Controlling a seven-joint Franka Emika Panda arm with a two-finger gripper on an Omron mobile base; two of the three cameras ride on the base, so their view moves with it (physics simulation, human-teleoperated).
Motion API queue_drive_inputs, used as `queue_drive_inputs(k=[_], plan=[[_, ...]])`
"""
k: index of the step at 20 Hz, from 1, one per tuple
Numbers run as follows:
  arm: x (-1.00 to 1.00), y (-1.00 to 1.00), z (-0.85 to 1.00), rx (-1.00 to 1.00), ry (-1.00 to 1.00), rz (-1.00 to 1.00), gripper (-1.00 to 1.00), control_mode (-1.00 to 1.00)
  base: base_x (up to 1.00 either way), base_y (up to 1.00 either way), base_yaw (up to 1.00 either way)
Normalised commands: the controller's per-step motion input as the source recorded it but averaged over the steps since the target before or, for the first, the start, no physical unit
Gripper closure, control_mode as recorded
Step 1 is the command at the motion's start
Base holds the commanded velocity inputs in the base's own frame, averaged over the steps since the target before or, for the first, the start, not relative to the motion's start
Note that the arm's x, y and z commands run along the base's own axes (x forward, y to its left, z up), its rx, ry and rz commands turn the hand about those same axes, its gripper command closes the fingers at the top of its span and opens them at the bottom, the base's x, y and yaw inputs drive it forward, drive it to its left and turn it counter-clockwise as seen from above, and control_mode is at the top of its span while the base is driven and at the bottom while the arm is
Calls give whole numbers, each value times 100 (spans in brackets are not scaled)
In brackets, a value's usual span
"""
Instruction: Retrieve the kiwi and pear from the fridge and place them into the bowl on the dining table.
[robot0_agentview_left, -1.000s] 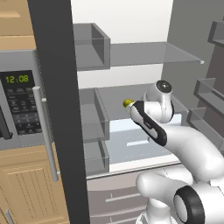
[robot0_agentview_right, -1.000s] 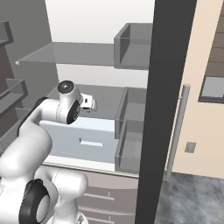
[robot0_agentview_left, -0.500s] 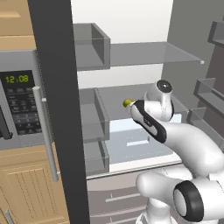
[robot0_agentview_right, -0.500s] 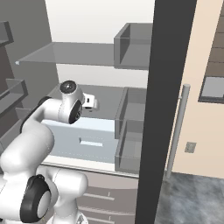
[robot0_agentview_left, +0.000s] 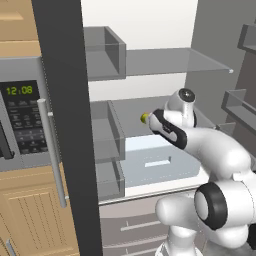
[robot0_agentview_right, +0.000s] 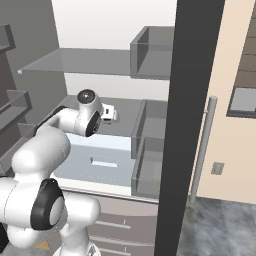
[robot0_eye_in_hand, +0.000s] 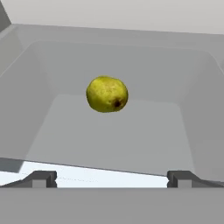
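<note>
Now your pear (robot0_eye_in_hand: 107, 94) lies on the middle shelf (robot0_eye_in_hand: 113, 131) of the open fridge (robot0_agentview_left: 150, 60), with the gripper (robot0_eye_in_hand: 111, 177) inching closer, fingers spread wide and empty. You have clear shelf around the fruit; side walls and the pale drawer (robot0_agentview_left: 155, 162) below hem the approach.

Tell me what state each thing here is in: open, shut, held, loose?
fridge: both doors open
pear: lying loose on the middle shelf, not held
claw: open, empty, pointed at the pear but short of it
pale drawer: shut
microwave: door shut, clock lit
</note>
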Motion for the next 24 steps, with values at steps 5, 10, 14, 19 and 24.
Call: queue_drive_inputs(k=[5,10,14,19,24], plan=[[1,0,0,0,0,0,-100,-100,0,0,0],[11,0,0,0,0,0,-100,-100,0,0,0],[30,2,-4,0,0,0,-100,-100,0,0,0],[36,6,-11,0,0,0,-100,-100,0,0,0],[31,9,-19,0,0,0,-100,-100,0,0,0]])
